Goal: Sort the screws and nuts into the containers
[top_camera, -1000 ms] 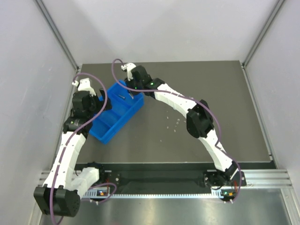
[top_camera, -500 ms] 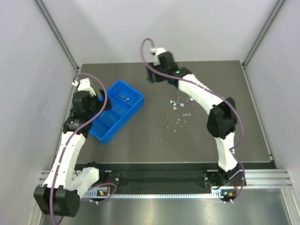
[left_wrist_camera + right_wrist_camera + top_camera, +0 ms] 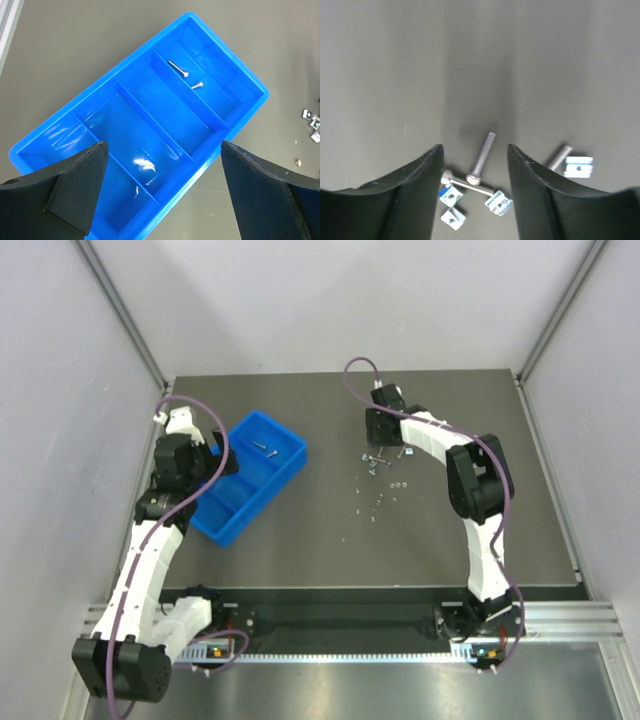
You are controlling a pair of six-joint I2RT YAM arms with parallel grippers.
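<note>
The blue tray (image 3: 283, 474) lies at the left and fills the left wrist view (image 3: 150, 107). Two screws (image 3: 178, 69) lie in its far compartment; both show from above (image 3: 263, 448). My left gripper (image 3: 222, 464) hangs open and empty over the tray's near end (image 3: 165, 200). My right gripper (image 3: 378, 440) is open and low over a cluster of screws and nuts (image 3: 374, 460). In the right wrist view one screw (image 3: 483, 157) lies between the open fingers (image 3: 474, 148). A second screw (image 3: 468, 185) and nuts (image 3: 498, 202) lie just in front of it.
More small nuts (image 3: 376, 502) are scattered on the dark tabletop toward the front. A third screw (image 3: 559, 156) and a nut (image 3: 579, 166) lie right of my right finger. Grey walls enclose the table on three sides.
My right arm has swung from over the tray's far compartment rightward to the cluster of screws and nuts and come down over it. The left arm has not moved.
</note>
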